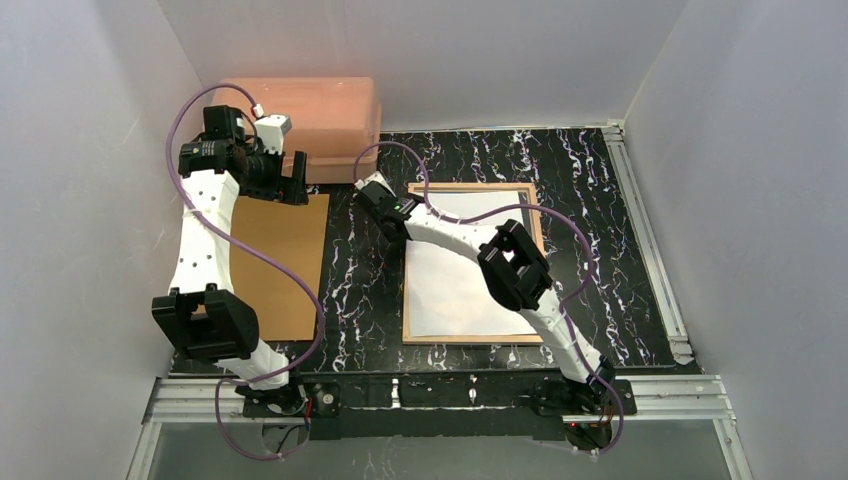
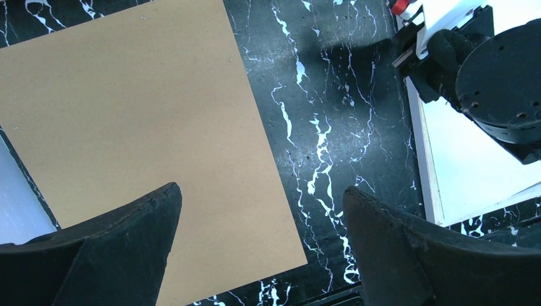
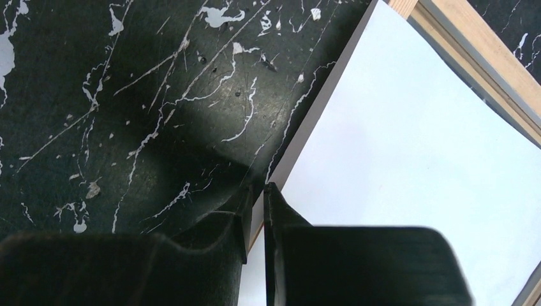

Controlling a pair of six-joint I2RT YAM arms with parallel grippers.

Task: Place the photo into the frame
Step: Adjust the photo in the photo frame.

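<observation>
- Two fingers of my right gripper (image 3: 256,191) stand almost together, pinched on the edge of the photo (image 3: 415,159); the sheet's rim runs straight into the thin slit between them.
- The photo (image 1: 450,290) lies with its plain white back up on the frame (image 1: 470,340), a little askew inside the tan wood border.
- In my right wrist view the frame (image 3: 485,57) shows its wood rail along the photo's far side, while the pinched edge lies over the black marbled table (image 1: 600,200).
- My right gripper (image 1: 383,205) sits at the frame's far left corner.
- My left gripper (image 2: 260,197) is spread wide with nothing between its fingers, above the brown backing board (image 2: 140,115).
- That board (image 1: 285,260) lies flat, left of the frame and apart from it.
- A pink plastic box (image 1: 300,115) stands at the table's back left.
</observation>
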